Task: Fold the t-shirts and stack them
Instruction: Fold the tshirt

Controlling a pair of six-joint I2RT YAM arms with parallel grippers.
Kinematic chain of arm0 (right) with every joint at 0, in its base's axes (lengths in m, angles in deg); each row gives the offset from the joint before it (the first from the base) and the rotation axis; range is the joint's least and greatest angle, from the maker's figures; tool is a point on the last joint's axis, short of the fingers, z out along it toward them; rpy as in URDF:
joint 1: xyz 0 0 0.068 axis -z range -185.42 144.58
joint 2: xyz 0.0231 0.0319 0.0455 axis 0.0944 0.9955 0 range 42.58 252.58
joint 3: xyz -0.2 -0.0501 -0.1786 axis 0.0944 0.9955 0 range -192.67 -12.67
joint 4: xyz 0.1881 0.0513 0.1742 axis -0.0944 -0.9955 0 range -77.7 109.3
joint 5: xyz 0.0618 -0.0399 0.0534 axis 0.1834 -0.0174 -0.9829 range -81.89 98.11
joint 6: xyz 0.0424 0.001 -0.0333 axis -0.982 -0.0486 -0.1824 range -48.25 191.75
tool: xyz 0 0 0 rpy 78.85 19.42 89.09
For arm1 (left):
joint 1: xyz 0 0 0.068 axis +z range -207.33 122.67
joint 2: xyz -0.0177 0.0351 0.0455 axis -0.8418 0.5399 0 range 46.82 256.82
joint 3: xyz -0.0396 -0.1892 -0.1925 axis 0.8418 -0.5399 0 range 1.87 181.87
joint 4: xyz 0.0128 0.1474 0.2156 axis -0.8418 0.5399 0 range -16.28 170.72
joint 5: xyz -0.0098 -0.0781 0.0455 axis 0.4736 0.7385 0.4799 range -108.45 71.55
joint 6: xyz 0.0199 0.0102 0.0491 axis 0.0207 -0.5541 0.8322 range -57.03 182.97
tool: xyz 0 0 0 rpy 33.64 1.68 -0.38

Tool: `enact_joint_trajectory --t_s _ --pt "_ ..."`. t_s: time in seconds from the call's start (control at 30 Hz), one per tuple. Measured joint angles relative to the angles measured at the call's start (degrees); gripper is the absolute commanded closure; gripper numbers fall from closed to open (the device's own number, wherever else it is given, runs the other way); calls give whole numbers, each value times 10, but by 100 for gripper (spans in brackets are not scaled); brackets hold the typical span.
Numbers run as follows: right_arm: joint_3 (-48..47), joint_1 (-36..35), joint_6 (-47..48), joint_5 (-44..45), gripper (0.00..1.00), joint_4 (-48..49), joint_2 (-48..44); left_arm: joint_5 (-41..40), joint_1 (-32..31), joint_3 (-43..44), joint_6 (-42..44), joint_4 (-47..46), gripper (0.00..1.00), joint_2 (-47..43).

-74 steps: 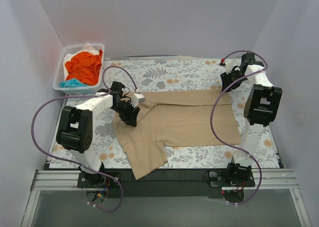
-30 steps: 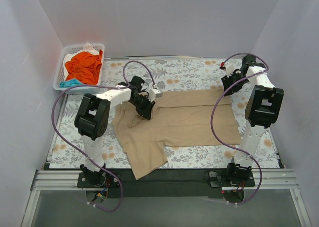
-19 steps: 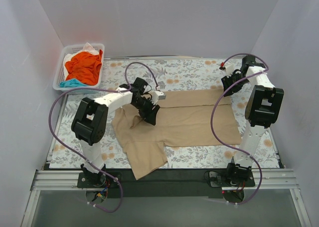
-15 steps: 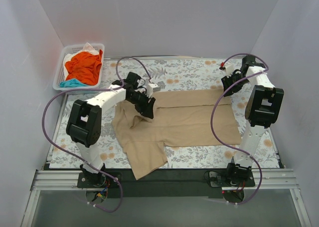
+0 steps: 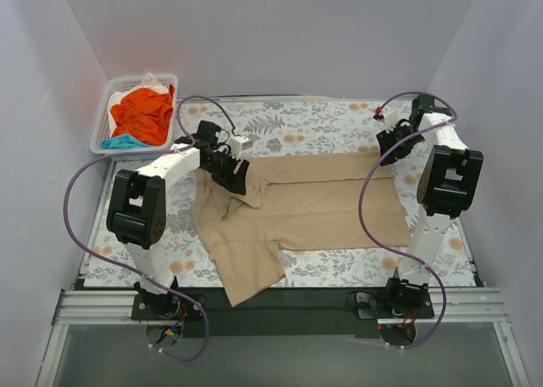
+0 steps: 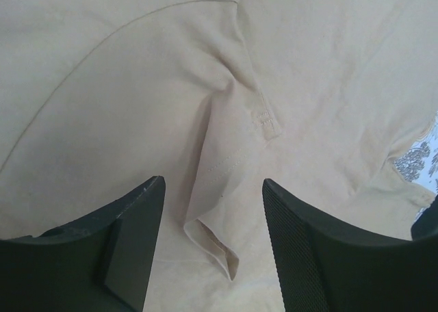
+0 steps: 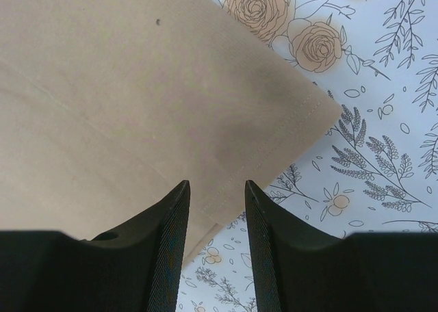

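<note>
Since a second ago my left claw [image 5: 235, 176] released and spread; the tan shirt [image 5: 322, 209] lies rumpled at its sleeve; right claw [image 7: 216, 186] parted.

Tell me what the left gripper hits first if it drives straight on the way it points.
The tan t-shirt. The left gripper, jaws open, points down at the shirt's rumpled sleeve hem, with nothing else in the line; how close it is, I can't tell.
</note>
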State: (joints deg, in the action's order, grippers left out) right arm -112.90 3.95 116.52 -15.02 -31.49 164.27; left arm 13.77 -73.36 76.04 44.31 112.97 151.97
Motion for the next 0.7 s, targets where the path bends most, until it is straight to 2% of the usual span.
enact_joint_trajectory --t_s 0.17,0.27,0.43,0.7 --pt "0 0 0 0 62 -2 0 -18 -26 -42 33 -24 61 -28" --pt "0 0 0 0 62 -2 0 -38 -65 -51 49 -28 66 -43" --pt "0 0 0 0 63 -2 0 -64 -117 -50 54 -39 60 -39" --pt "0 0 0 0 64 -2 1 -101 -138 -40 45 -46 62 15"
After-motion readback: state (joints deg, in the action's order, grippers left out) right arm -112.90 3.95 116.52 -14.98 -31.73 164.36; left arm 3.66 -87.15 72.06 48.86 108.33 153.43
